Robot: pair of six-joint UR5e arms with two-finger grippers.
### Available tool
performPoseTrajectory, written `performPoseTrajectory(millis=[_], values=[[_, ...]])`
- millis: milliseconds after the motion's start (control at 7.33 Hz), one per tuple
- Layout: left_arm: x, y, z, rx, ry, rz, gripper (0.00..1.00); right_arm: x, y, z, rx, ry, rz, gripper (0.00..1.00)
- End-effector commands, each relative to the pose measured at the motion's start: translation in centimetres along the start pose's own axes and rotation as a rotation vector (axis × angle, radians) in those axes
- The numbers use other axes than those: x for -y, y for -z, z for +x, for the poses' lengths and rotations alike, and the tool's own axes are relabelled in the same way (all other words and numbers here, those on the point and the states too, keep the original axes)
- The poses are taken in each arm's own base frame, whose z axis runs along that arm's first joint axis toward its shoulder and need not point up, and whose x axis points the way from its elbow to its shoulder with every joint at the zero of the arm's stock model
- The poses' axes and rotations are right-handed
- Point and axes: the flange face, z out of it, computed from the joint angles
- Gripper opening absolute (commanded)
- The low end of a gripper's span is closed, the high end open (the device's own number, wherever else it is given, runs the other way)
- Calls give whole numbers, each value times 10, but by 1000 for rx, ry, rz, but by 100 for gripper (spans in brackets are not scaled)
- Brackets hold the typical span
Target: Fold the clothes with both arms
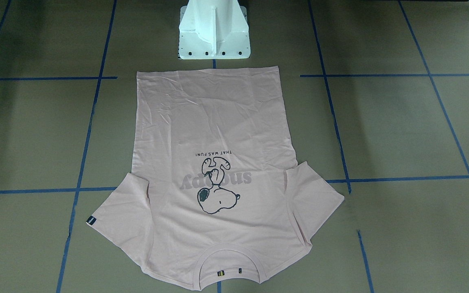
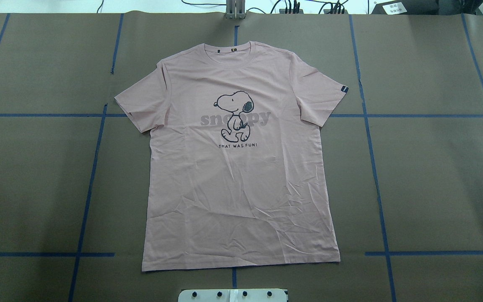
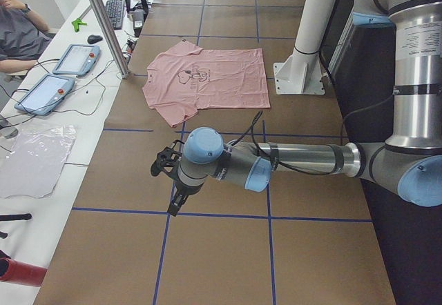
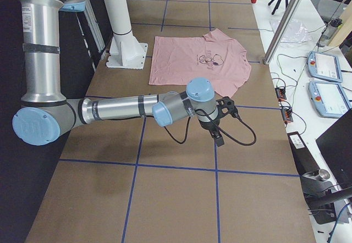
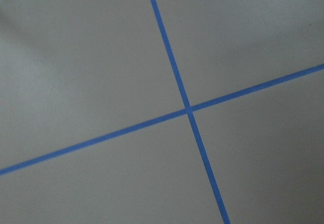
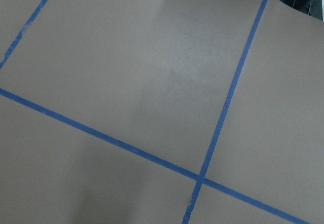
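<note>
Here the T-shirt [image 2: 241, 180] lies well apart from left fingers [image 3: 175, 203] and right fingers [image 4: 218, 138].

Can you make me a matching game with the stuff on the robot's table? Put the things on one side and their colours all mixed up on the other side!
Things:
1. T-shirt
2. Tape lines on the table
3. Stand at the table's edge
4. Dog picture on the T-shirt

Colours:
A. White
B. Pink
C. Black outline
D. Blue

Right pairs: 1-B, 2-D, 3-A, 4-C.
</note>
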Motion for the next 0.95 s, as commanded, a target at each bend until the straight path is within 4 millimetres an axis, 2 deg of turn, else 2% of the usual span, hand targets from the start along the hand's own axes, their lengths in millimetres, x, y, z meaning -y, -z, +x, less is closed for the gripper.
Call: performPoseTrajectory(millis=[0,136,273,409,545,682,818], values=[[50,20,12,33,-173,199,100,22,-9,10,2,10,14,100],[67,17,9,-7,-89,213,100,25,-8,8,5,14,19,100],[74,20,13,-27,-81,222,100,39,0,2,6,-96,41,100],[76,22,16,-43,-56,230,100,65,5,-2,4,-184,81,100],[79,25,22,-58,-72,261,100,91,-4,-19,26,-177,83,100],[76,17,37,-103,-132,288,100,131,-22,-57,61,-115,80,89],[82,-8,60,-147,-164,253,100,152,-43,-99,101,-126,64,83]])
